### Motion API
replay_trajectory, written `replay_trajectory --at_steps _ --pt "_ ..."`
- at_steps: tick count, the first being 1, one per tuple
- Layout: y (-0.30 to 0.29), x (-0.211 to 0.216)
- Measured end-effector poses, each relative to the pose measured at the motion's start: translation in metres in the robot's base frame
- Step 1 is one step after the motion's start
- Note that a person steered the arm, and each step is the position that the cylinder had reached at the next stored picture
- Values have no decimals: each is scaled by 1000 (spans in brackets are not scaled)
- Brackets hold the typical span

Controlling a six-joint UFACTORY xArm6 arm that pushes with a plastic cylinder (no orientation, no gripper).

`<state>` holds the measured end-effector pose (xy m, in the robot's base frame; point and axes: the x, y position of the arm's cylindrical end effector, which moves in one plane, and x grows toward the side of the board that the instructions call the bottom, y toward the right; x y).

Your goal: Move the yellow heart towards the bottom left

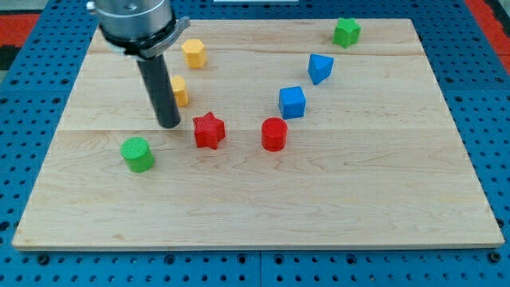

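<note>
The yellow heart [180, 91] sits left of centre in the upper half of the wooden board [382, 199], partly hidden behind my dark rod. My tip [169, 124] rests on the board just below and slightly left of the heart, close to it; I cannot tell if they touch. A yellow hexagon block [194, 53] lies above the heart near the view's top. A red star [209, 130] lies just right of my tip. A green cylinder [138, 154] lies below and left of my tip.
A red cylinder [274, 134] sits near the middle. A blue cube [292, 102] and a blue wedge-like block [319, 68] lie right of centre. A green star-like block [346, 32] is at the top right. Blue pegboard surrounds the board.
</note>
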<state>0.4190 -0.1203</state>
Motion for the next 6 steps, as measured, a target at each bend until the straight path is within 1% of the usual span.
replay_trajectory --at_steps 2,3,6 --pt "27 -55" --pt "48 -68" --pt "27 -72"
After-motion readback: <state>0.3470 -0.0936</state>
